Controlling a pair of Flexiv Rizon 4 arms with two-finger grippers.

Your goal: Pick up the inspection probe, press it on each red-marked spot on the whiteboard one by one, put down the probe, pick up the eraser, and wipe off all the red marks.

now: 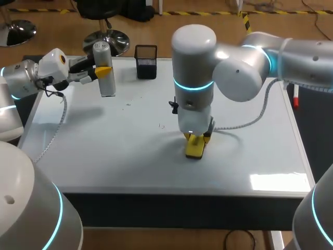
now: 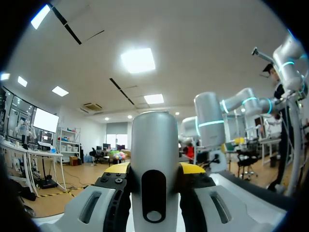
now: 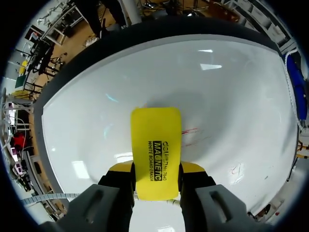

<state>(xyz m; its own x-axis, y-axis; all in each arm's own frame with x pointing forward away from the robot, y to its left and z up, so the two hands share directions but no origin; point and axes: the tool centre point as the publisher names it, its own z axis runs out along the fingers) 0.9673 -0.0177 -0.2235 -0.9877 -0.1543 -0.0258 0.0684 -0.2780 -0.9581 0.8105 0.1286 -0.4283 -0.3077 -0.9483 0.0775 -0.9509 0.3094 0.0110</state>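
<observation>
The inspection probe (image 1: 107, 85), a grey cylinder with a dark slot (image 2: 154, 145), hangs upright above the whiteboard's (image 1: 119, 156) far left corner. My left gripper (image 1: 103, 70) (image 2: 154, 170) is shut on it from both sides. Near the board's middle, my right gripper (image 1: 196, 138) (image 3: 157, 169) points straight down, shut on the yellow eraser (image 1: 194, 150) (image 3: 156, 137), which rests on the whiteboard (image 3: 91, 111). A faint red smear (image 3: 190, 131) lies just beside the eraser, and a small red mark (image 3: 236, 169) sits farther off on the same side.
A black mesh pen holder (image 1: 146, 61) stands at the board's far edge, right of the probe. A red-capped marker (image 1: 295, 99) lies off the board's right edge. Small faint specks (image 1: 162, 125) dot the board left of the eraser.
</observation>
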